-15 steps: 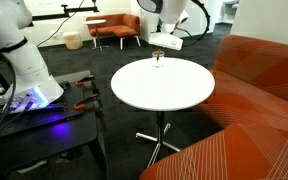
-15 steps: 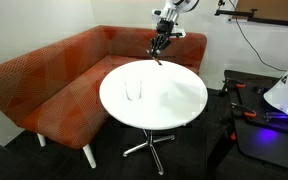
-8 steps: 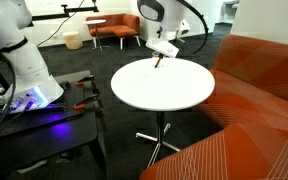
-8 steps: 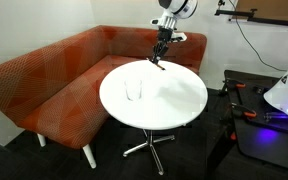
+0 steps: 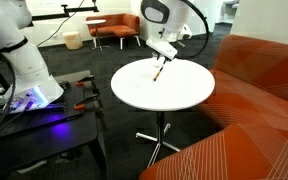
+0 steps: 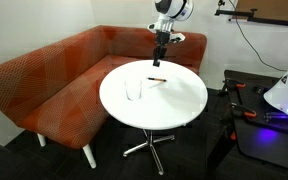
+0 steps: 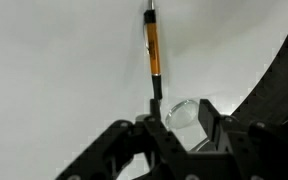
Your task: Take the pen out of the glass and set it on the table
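Note:
The pen [image 6: 156, 79] is tipping over onto the round white table [image 6: 174, 105], apart from the gripper; it also shows in an exterior view [image 5: 158, 73] and in the wrist view [image 7: 153, 48]. The clear glass [image 6: 134, 90] stands upright on the table beside the pen, and shows between the fingers in the wrist view [image 7: 182, 112]. My gripper [image 6: 158, 58] hangs above the table's far edge, open and empty, also seen in an exterior view [image 5: 162, 50] and in the wrist view [image 7: 179, 126].
An orange corner sofa [image 6: 44, 80] wraps round the table. A dark low bench with tools [image 5: 44, 115] and a white robot base [image 5: 24, 75] stand beside it. The table's star foot [image 6: 149, 145] rests on dark carpet.
The pen was in the gripper above the table's far side; now it is falling onto the tabletop. The gripper has let go and come down slightly.

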`<state>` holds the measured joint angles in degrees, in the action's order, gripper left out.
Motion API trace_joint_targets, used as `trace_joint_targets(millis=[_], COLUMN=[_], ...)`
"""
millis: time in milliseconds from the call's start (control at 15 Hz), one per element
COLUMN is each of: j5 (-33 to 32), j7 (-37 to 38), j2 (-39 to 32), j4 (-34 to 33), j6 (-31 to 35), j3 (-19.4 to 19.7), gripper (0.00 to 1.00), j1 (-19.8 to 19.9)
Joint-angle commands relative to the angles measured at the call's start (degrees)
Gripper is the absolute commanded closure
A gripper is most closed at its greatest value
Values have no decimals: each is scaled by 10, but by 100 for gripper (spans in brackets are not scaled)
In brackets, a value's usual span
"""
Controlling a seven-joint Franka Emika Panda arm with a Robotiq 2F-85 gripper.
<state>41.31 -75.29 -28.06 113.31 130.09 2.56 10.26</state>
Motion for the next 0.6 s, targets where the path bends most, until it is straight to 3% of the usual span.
trace_joint_targets(millis=[0, 200, 533], j5=[-41, -63, -79], j7=[63, 94, 123], j2=[13, 35, 64], j4=[-4, 11, 25], j6=[-1, 3, 7], j3=[-8, -15, -26], gripper=[24, 1, 0], j1=[-2, -3, -1])
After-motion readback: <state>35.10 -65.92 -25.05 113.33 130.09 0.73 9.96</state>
